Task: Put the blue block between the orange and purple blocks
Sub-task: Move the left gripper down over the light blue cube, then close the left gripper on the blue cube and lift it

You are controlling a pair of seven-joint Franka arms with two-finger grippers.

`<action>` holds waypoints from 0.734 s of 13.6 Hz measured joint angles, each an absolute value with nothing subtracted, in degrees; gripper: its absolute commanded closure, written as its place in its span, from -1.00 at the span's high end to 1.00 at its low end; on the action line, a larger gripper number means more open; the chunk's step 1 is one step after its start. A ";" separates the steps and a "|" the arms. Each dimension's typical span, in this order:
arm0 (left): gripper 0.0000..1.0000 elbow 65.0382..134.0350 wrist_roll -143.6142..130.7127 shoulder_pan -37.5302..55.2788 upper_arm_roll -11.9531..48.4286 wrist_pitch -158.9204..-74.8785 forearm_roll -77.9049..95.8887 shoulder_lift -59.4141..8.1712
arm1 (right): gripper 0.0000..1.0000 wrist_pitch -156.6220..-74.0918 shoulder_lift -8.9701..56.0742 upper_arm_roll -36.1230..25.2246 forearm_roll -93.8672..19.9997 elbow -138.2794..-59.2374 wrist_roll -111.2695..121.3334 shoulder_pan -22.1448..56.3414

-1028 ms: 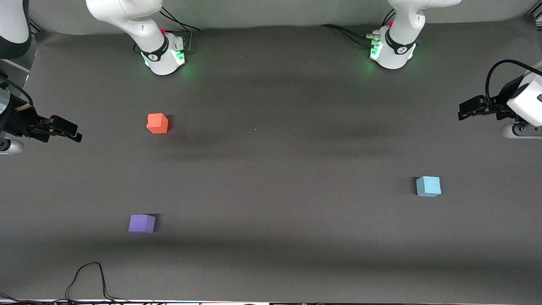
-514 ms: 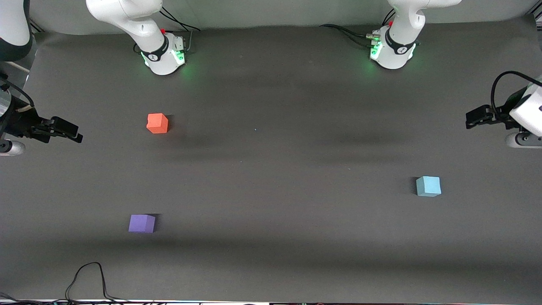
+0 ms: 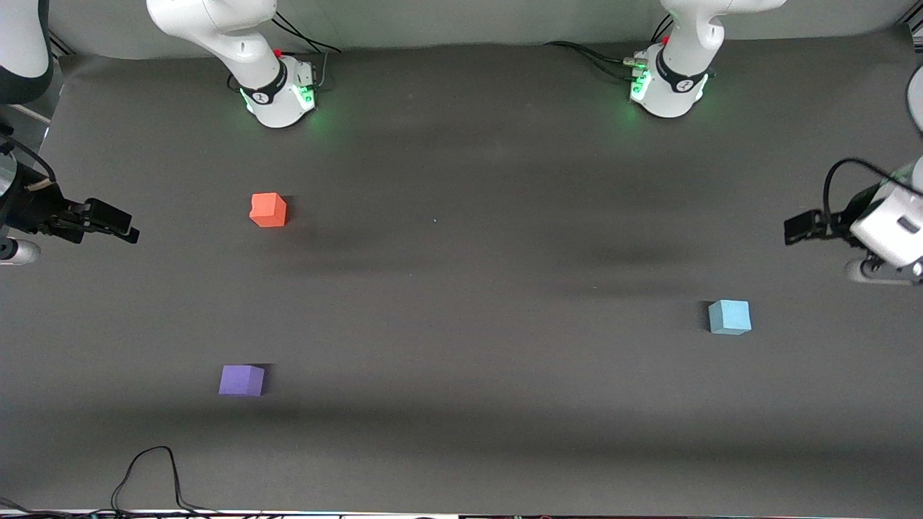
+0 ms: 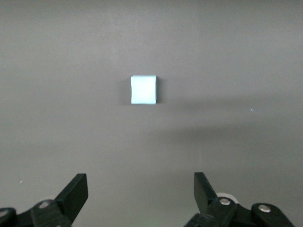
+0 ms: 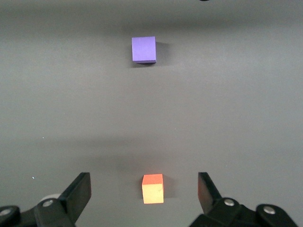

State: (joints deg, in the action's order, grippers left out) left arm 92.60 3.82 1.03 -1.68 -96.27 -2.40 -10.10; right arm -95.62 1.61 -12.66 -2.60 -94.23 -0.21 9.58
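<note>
Counter (image 3: 461, 303): dark grey mat, three cubes resting on it, well apart from one another.
Blue block (image 3: 729, 317): sits alone toward the left arm's end, upright, nothing touching it; it also shows in the left wrist view (image 4: 143, 90).
Orange block (image 3: 267, 210): toward the right arm's end, farther from the front camera than the purple one.
Purple block (image 3: 241, 380): same end, nearer the front camera, a bare stretch of mat between it and the orange block.
Left tool (image 3: 799, 229): up over the edge of the counter at the left arm's end, fingers spread wide, nothing held.
Right tool (image 3: 115, 222): over the counter's edge at the right arm's end, beside the orange block's row, fingers spread wide, nothing held; this arm waits.
Cable (image 3: 148, 476): black loop on the mat near the front edge.
</note>
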 measured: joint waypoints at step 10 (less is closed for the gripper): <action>1.00 102.50 6.02 -1.45 -1.67 -125.65 -1.70 -25.31 | 1.00 -95.62 1.97 -12.70 -2.60 -94.18 -0.21 9.57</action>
State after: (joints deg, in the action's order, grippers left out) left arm 102.50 6.02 -1.45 -1.67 -125.65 -1.70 -25.31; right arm -95.62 1.97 -12.70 -2.60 -94.18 -0.21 9.57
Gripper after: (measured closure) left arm 0.000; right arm 0.000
